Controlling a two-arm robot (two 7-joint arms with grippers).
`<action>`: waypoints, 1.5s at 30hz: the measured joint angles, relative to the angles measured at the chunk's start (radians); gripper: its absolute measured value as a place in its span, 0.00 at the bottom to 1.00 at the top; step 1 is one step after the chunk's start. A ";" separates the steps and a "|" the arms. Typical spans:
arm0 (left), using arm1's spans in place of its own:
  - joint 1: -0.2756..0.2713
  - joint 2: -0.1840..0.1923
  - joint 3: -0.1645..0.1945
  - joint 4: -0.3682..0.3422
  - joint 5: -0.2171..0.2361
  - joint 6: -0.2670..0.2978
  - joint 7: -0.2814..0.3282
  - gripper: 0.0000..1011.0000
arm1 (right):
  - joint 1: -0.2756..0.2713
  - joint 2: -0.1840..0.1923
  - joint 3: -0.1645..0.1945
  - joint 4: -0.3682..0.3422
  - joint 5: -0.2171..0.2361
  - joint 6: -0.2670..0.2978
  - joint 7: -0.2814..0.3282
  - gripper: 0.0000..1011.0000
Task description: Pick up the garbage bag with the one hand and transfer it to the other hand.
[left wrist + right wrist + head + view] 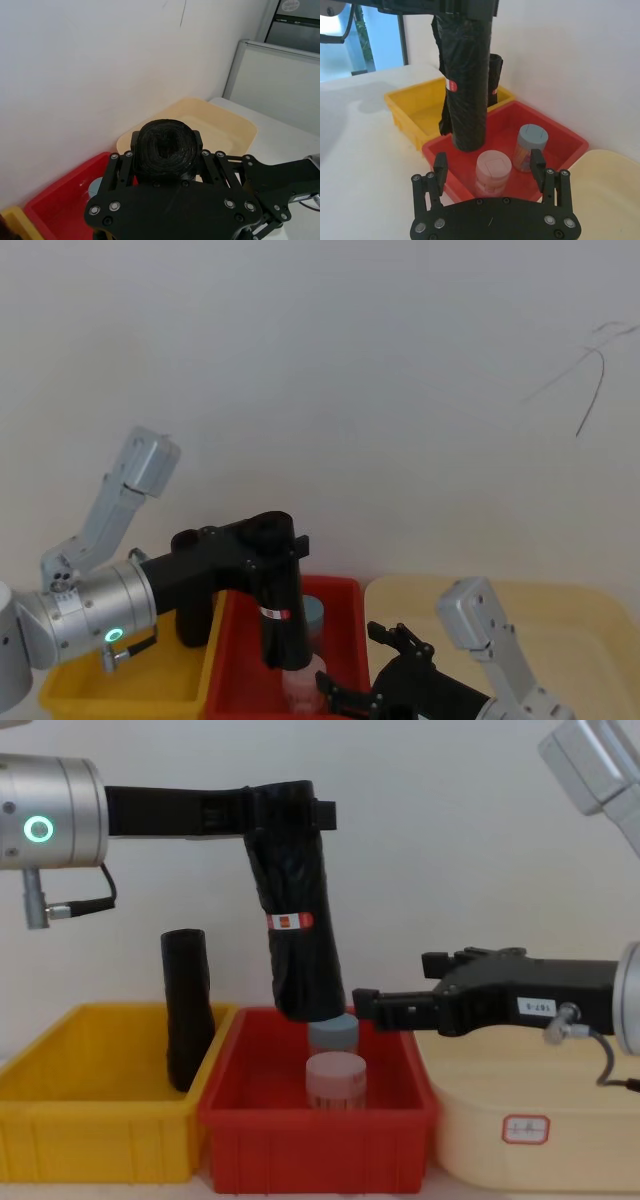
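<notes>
Left gripper (290,812) clamps garbage bag (300,940); right gripper (489,167) spread, seemingly just beside it.

Left arm (118,502): my elbow is raised at my left side; the forearm runs level toward the middle.
Left wrist (52,812): a silver cylinder with its green-teal ring lit.
Left gripper (290,812): my long black fingers point to my right, high above the desk's (360,145) back edge. They are clamped round the top end of the garbage bag (302,950), which hangs from them slightly tilted.
Right arm (490,635): silver links fold up at my right side; the forearm is level and reaches toward my left.
Right wrist (631,1012): silver, with a cable plugged in beneath.
Right gripper (372,1008): lower than my left one, with a white sticker on its body. The fingers are spread wide and hold nothing; the tips are near the bag's lower end but apart from it.
</notes>
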 joint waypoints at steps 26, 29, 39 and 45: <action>-0.036 -0.019 0.056 0.024 -0.013 0.002 -0.009 0.53 | 0.067 -0.029 -0.033 0.062 0.046 -0.016 0.036 0.99; -0.039 -0.019 0.061 0.025 -0.016 0.005 -0.010 0.53 | 0.076 -0.033 -0.035 0.074 0.052 -0.019 0.039 0.99; -0.045 -0.018 0.073 0.026 -0.026 0.011 -0.012 0.53 | 0.106 -0.047 -0.041 0.117 0.068 -0.031 0.048 0.99; -0.048 -0.017 0.078 0.028 -0.031 0.013 -0.011 0.53 | 0.121 -0.055 -0.046 0.141 0.079 -0.037 0.053 0.99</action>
